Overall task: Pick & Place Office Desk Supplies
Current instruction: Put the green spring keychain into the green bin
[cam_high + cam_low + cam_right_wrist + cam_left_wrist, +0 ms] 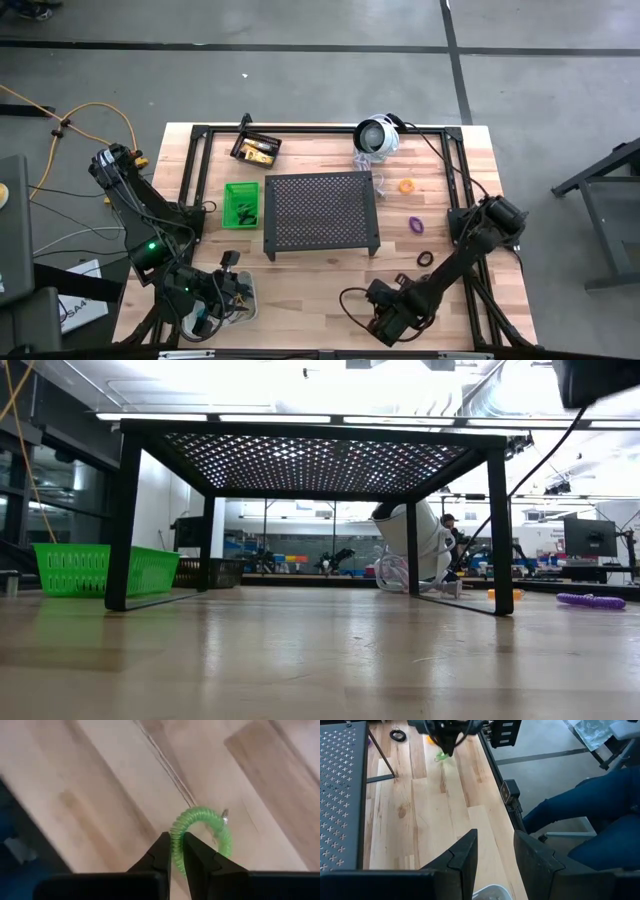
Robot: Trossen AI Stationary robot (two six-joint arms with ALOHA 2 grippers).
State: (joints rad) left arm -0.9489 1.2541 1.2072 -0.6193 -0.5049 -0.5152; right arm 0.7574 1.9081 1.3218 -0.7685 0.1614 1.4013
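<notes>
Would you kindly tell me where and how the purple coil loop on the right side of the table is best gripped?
Probably across one strand of the purple coil loop, from straight above: it lies flat on the table, apart from the orange loop and black loop, so thin fingers can straddle its cord.

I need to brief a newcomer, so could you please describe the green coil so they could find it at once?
Start at the perforated stand mid-table and go to the near edge on the right arm's side. There the right end effector is shut on the green coil, a springy loop. Unlike the purple loop and black loop, it is gripped.
</notes>
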